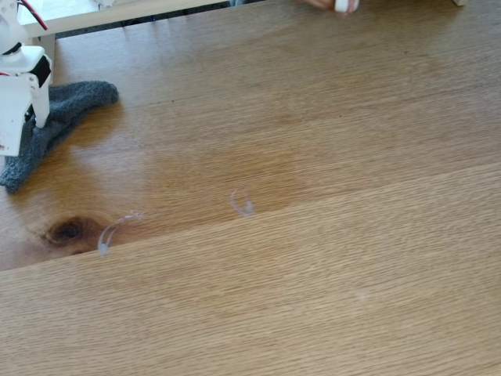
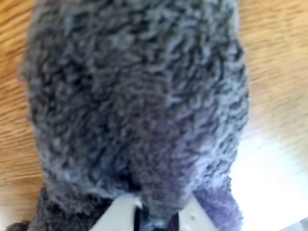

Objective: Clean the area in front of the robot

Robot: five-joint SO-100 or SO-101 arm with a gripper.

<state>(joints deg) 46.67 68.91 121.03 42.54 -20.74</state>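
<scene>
The light-oak tabletop (image 1: 313, 282) spreads across the fixed view, with a dark knot (image 1: 66, 231) and two thin pale scribbles (image 1: 243, 205) (image 1: 112, 229) near its middle left. The white robot arm (image 1: 22, 94) stands at the far left edge, reaching down onto a fuzzy dark-grey cloth (image 1: 74, 106) that lies on the wood. In the wrist view the cloth (image 2: 139, 96) bulges out in front of my gripper (image 2: 144, 212). The white jaws meet at the bottom edge, pinched on a fold of it.
A white wooden frame (image 1: 117, 12) runs along the table's back left edge. A person's hand (image 1: 333, 4) holding something white shows at the top edge, right of centre. A darker brownish patch (image 1: 235, 168) of wood surrounds the scribbles.
</scene>
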